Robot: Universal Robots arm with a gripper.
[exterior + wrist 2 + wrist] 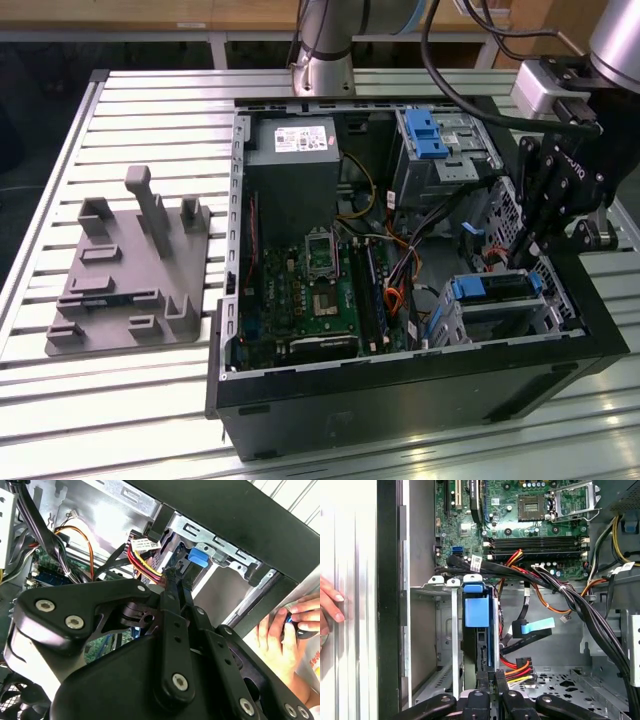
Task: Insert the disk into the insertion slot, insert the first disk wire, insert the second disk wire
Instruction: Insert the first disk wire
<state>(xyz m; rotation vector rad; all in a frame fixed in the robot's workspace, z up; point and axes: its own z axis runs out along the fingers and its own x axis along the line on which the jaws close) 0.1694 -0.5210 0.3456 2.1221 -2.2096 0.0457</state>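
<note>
The flat silver-grey disk [495, 288] in its bright blue plastic carrier sits inside the insertion slot [452, 322], a boxy perforated sheet-metal cage at the corner of the open black computer case [400, 392] on the exterior view's right. The black gripper [530, 245] hangs just above it, its 2 fingers [483, 680] drawn almost together on the plug end of a red, yellow and black wire bundle [145, 562] beside the disk's edge. A person's hand [277, 635] rests outside the case wall.
</note>
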